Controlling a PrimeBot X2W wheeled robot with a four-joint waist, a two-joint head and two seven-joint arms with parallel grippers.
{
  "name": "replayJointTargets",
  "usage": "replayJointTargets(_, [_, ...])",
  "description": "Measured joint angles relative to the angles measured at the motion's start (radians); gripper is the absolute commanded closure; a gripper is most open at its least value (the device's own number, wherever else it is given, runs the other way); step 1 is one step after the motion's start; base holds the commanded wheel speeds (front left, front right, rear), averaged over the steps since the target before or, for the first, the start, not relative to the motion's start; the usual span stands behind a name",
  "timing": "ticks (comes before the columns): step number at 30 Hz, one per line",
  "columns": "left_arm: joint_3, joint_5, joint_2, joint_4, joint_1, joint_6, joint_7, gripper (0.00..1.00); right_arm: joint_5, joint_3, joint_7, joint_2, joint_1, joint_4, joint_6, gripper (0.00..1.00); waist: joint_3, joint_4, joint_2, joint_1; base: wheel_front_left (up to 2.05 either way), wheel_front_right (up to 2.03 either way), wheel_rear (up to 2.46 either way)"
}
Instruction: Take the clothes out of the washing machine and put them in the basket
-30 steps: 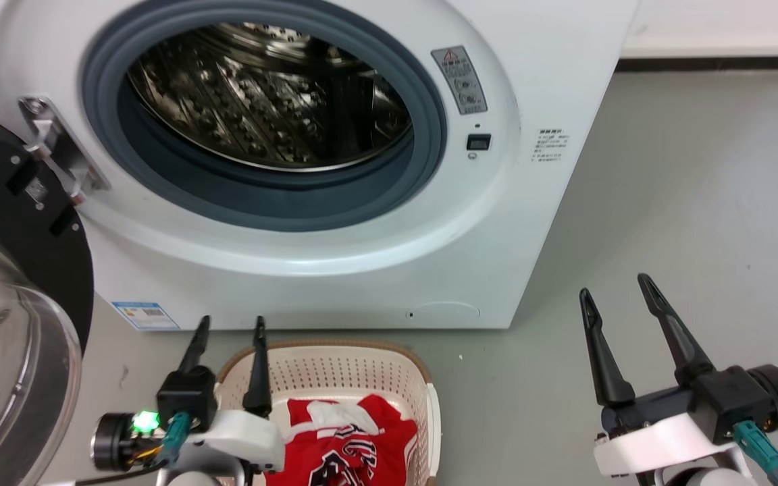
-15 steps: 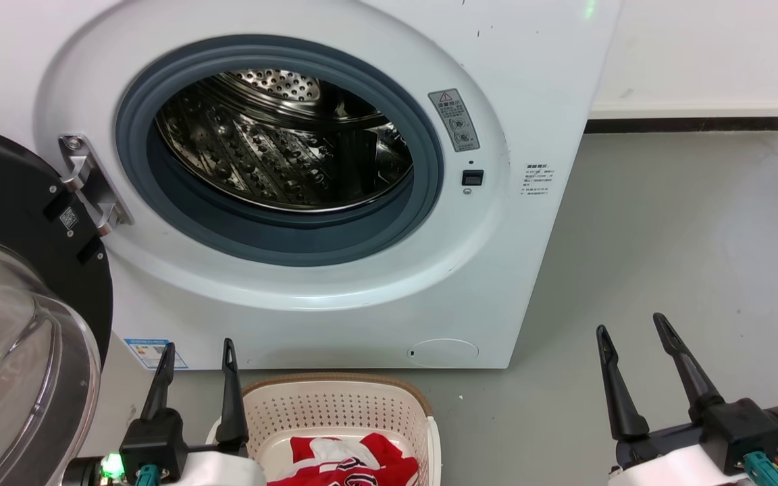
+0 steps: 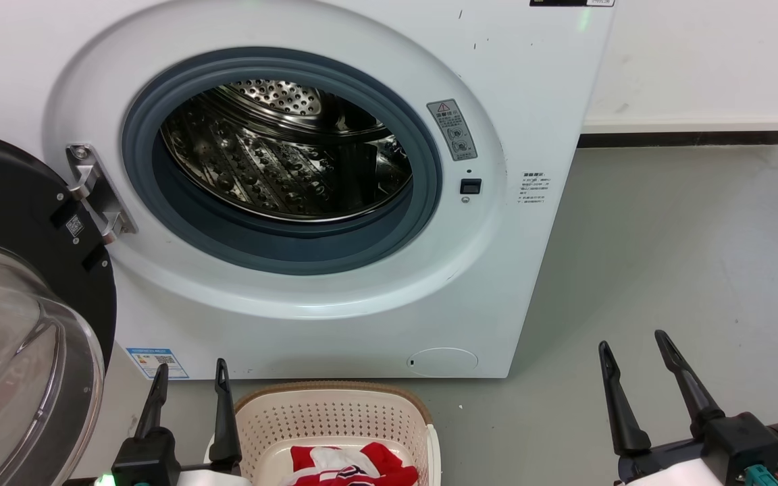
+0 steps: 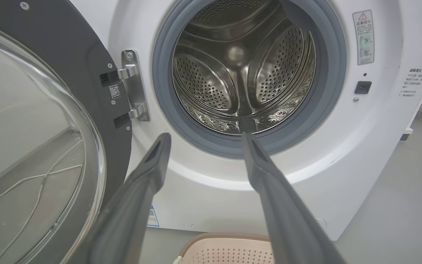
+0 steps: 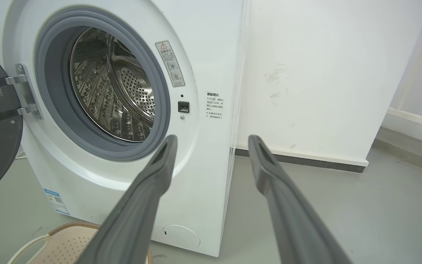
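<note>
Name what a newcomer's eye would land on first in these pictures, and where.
A large white front-loading washing machine dominates the centre, its black-rimmed glass door swung open at left, its perforated steel drum looking empty. Below it, red-and-white clothes lie in a small cream perforated plastic basket, between the open left gripper and right gripper.

Probably a bare test room: washing machine (image 3: 537,94) on grey floor (image 3: 699,236) beside plain white wall (image 3: 686,54).

Red-white clothes (image 3: 352,466) in basket (image 3: 335,415); washing machine (image 3: 281,175) drum bare, door open.
</note>
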Motion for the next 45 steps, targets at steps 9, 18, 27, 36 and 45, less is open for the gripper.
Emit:
replayJointTargets(9, [0.013,0.009,-0.003,-0.002,0.000,-0.016,0.000,0.00,0.006,0.003,0.000,0.000,0.000,0.001,0.000,0.00,0.001,-0.005,0.0000,0.0000,0.00,0.00,0.00])
replayJointTargets(18, [0.024,0.014,-0.004,0.001,0.000,-0.023,0.000,0.00,0.010,0.005,0.000,0.000,0.000,0.001,0.000,0.00,0.002,-0.009,0.0000,0.0001,0.00,0.00,0.00])
replayJointTargets(27, [0.023,0.013,-0.005,0.047,0.005,-0.025,0.005,1.00,0.013,0.006,0.001,0.000,0.012,0.041,0.000,1.00,0.002,-0.009,0.0000,0.0001,0.00,0.00,0.00])
replayJointTargets(36, [0.033,-0.128,-0.006,0.087,0.001,-0.042,0.045,1.00,0.169,0.005,0.026,-0.006,0.015,0.078,0.000,1.00,0.002,-0.008,0.0000,0.0001,0.00,0.00,0.00])
replayJointTargets(45, [0.049,-0.342,-0.006,0.102,-0.025,-0.068,0.093,1.00,0.403,0.000,0.064,-0.015,-0.014,0.105,0.000,1.00,0.003,-0.006,0.0000,0.0001,0.00,0.00,0.00])
